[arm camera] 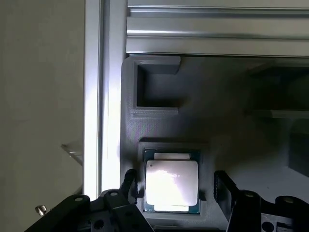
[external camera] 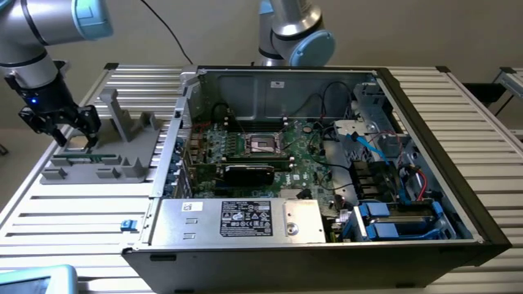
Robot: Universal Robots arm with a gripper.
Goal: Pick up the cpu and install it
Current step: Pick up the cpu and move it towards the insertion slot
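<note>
On a slatted table point(external camera: 73, 208) an open computer case point(external camera: 270, 92) is set, a grey holder point(external camera: 122, 153) at the exterior view's left. Over it the gripper point(external camera: 75, 142) is positioned, jaws spread wide. The cpu point(arm camera: 172, 180) is seated in the holder's recess between the 2 fingers point(arm camera: 224, 188), touched by neither.

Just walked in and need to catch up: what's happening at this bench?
The robot arm's black gripper hangs over the grey plastic holder beside the open computer case. Its jaws stand open either side of the small square silvery-topped cpu, which lies flat in the holder's recess, not yet gripped.
</note>
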